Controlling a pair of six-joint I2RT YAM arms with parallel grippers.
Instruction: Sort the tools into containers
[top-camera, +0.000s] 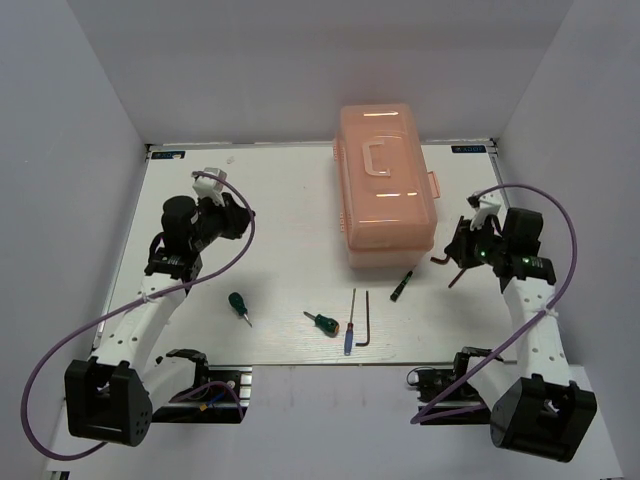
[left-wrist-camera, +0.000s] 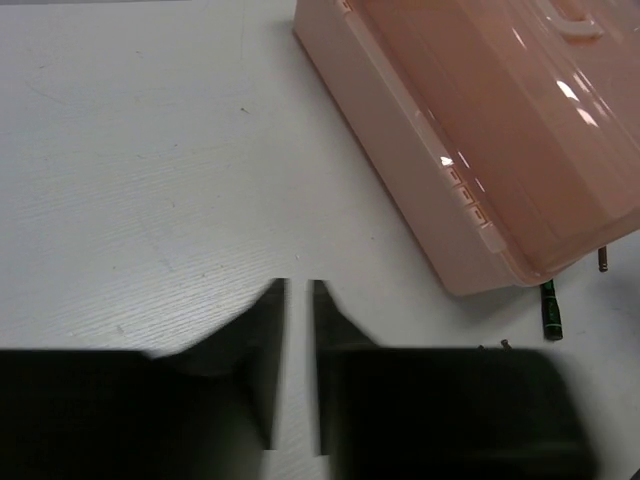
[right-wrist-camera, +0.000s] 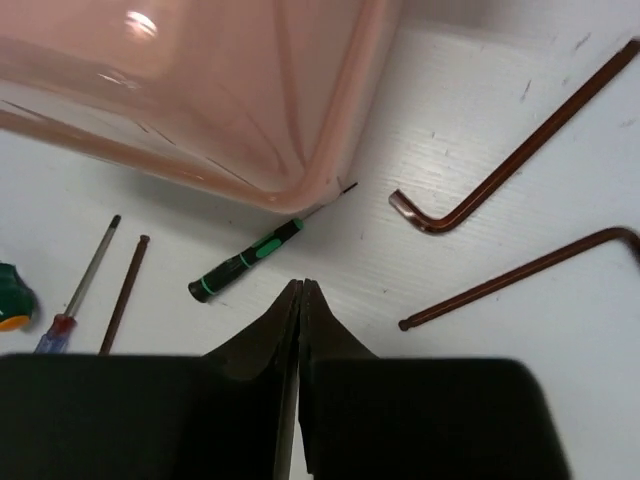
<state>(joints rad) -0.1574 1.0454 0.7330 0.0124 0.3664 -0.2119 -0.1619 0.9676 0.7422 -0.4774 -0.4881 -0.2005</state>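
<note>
toolbox (top-camera: 388, 185) long axis near-to-far, blue-handled screwdriver (top-camera: 350, 322) likewise

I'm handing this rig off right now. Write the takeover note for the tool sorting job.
Left gripper: slightly open, empty, over bare table left of the toolbox.
Right gripper: shut, empty, beside two hex keys at the toolbox's right front corner.
Toolbox lid closed.
On the table: black-and-green screwdriver at the toolbox's front edge. Nearer the arms: blue-handled screwdriver, third hex key, green-handled screwdrivers.
Done: nothing sorted.
Left: open the lid, place all seven tools.
</note>
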